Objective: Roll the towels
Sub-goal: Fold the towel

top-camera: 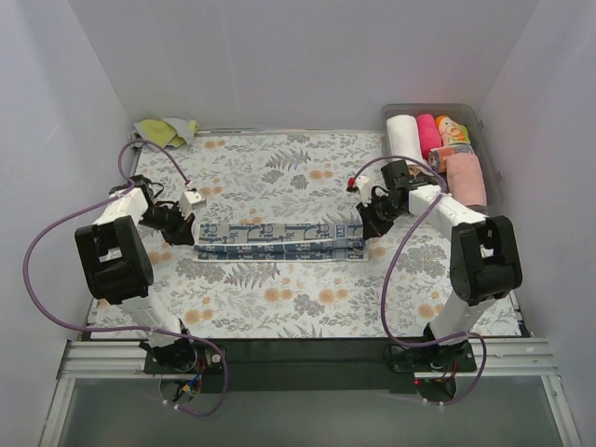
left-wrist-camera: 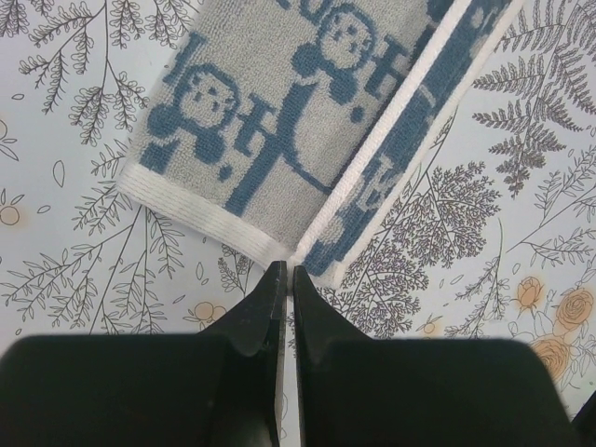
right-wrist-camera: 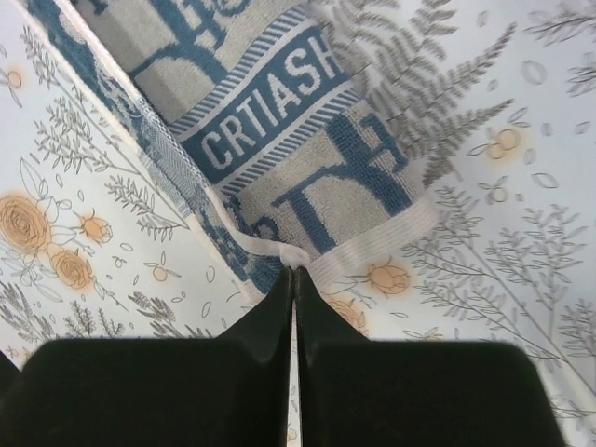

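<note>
A blue and grey patterned towel (top-camera: pixel 275 239) lies folded into a long strip across the middle of the floral table. My left gripper (top-camera: pixel 191 233) is at its left end. In the left wrist view the jaws (left-wrist-camera: pixel 287 270) are shut on the white hem corner of the towel (left-wrist-camera: pixel 279 121), where the folded edges meet. My right gripper (top-camera: pixel 366 230) is at the right end. In the right wrist view it (right-wrist-camera: pixel 294 272) is shut on a small bunch of the towel's (right-wrist-camera: pixel 279 140) white hem, and that end is slightly lifted and puckered.
A clear bin (top-camera: pixel 488 140) at the back right holds rolled towels: white (top-camera: pixel 402 135), bright pink (top-camera: pixel 428 133), pale pink (top-camera: pixel 467 177) and a colourful one (top-camera: pixel 452 130). A crumpled yellow-green towel (top-camera: pixel 166 130) lies at the back left corner. White walls enclose the table.
</note>
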Controlling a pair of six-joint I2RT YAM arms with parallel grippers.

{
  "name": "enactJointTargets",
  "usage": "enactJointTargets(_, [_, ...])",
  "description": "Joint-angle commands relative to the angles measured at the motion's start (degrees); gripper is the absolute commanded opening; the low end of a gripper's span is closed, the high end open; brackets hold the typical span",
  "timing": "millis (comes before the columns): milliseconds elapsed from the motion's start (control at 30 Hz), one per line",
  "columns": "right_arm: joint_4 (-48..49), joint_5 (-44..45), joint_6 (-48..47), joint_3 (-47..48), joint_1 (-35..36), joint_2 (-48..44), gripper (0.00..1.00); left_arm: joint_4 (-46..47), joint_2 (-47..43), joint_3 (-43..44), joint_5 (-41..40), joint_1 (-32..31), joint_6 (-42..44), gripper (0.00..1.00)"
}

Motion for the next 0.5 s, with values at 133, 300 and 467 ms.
enactJointTargets(133, [-1.6,1.4,-3.7,-2.0,1.8,0.2,0.04,0.7,-0.2,0.4,0.4,0.2,0.0,0.00])
enactJointTargets(300, [-5.5,1.9,-4.9,1.0,1.7,-1.7,0.32,-1.2,-0.7,2.3,0.9,0.2,0.0,0.30])
enactJointTargets(467, [-9.0,-3.4,-3.1,5.1,1.7,-5.6,0.49,-3.4,-1.7,6.0,3.1,0.3,-0.4,0.37])
